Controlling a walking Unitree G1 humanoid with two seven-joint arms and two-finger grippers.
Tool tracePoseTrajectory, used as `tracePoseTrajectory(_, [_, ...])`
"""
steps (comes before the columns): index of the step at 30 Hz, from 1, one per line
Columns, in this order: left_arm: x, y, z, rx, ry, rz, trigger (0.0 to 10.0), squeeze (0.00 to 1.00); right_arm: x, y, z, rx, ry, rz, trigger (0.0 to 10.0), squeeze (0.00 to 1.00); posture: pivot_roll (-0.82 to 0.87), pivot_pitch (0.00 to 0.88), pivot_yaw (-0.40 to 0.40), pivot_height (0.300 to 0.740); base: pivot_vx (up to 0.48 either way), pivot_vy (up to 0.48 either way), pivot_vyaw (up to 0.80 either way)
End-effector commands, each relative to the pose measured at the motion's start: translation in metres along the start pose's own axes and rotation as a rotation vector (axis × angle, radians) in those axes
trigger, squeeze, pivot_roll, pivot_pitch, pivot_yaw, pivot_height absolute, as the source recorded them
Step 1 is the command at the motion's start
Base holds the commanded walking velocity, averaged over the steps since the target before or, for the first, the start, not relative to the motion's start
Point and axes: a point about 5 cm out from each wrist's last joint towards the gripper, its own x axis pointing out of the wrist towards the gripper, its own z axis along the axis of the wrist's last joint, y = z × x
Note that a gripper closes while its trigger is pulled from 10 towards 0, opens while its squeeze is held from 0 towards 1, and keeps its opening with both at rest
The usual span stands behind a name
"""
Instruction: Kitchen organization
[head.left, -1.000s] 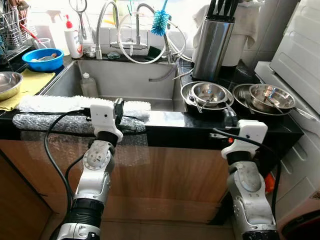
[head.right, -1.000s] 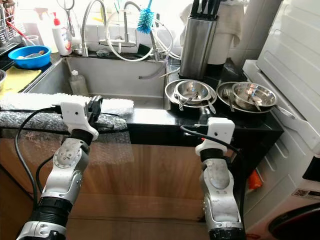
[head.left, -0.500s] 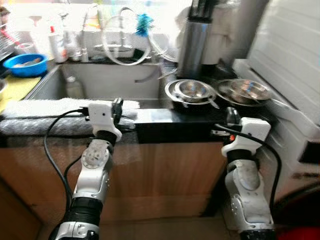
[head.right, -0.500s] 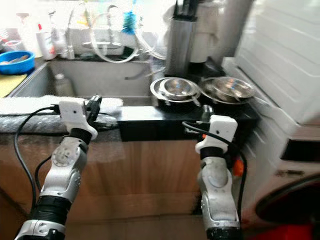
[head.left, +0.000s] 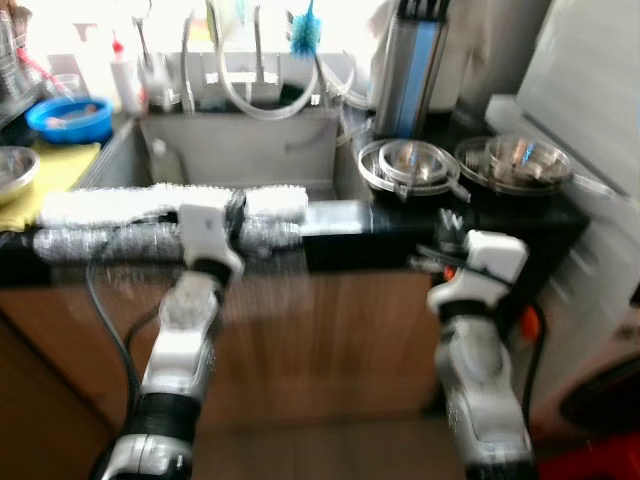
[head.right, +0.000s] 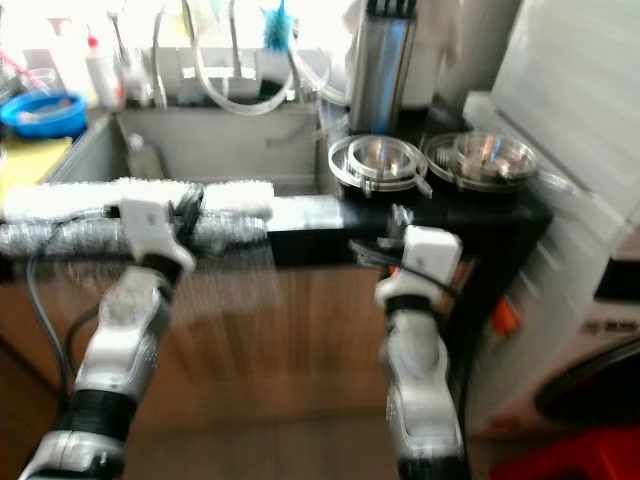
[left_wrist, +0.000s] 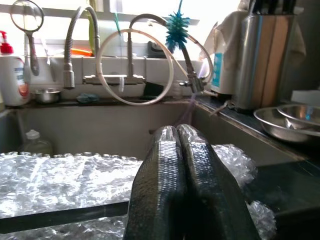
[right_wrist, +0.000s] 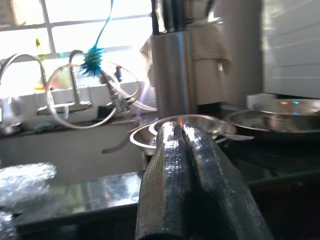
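A: Both sets of fingers, left gripper (left_wrist: 182, 190) and right gripper (right_wrist: 192, 185), are pressing flat together, gripping nothing.

B: Bowls (head.left: 412, 163) are sitting at the worktop's (head.left: 370, 215) right end; robot probably approaching.

— What sits on the worktop (head.left: 400, 215)?
— Bubble wrap (head.left: 150, 205) along its front edge at left, before the sink (head.left: 240, 150). Right of the sink, two bowls (head.left: 405, 160) side by side, a knife block (head.left: 410, 65) behind them.
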Motion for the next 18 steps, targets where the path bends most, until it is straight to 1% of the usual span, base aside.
tracePoseTrajectory(1, [0.0043, -0.0113, 0.004, 0.001, -0.01, -0.036, 10.0, 0.0, -0.0008, -0.0086, -0.001, -0.014, 0.009, -0.027, 10.0, 0.0, -0.11, 0.0, -0.029, 0.74, 0.0, 0.0, -0.73])
tracePoseTrajectory(4, [0.0047, -0.0109, 0.0032, -0.005, 0.002, -0.034, 10.0, 0.0, -0.0018, -0.0082, -0.0018, -0.012, 0.009, -0.027, 10.0, 0.0, -0.11, 0.0, -0.028, 0.74, 0.0, 0.0, -0.73])
tracePoseTrajectory(9, [0.0056, -0.0106, 0.0034, -0.007, 0.004, -0.037, 10.0, 0.0, -0.0025, -0.0073, -0.0001, -0.03, -0.017, -0.018, 10.0, 0.0, -0.11, 0.0, -0.028, 0.74, 0.0, 0.0, 0.0])
tracePoseTrajectory(12, [0.0064, -0.0117, 0.0038, -0.017, 0.007, -0.043, 10.0, 0.0, -0.0015, -0.0033, -0.0012, -0.008, -0.004, -0.018, 10.0, 0.0, -0.11, 0.0, -0.026, 0.74, 0.309, 0.0, 0.0])
tracePoseTrajectory(16, [0.0063, -0.0124, 0.0039, -0.018, 0.008, -0.046, 10.0, 0.0, -0.0015, -0.0031, -0.0025, 0.004, 0.006, -0.022, 10.0, 0.0, -0.11, 0.0, -0.025, 0.74, 0.293, 0.0, 0.0])
tracePoseTrajectory(18, [0.0063, -0.0123, 0.0039, -0.017, 0.009, -0.047, 10.0, 0.0, -0.0016, -0.0032, -0.0034, 0.014, 0.01, -0.024, 10.0, 0.0, -0.11, 0.0, -0.024, 0.74, 0.289, 0.0, -0.71])
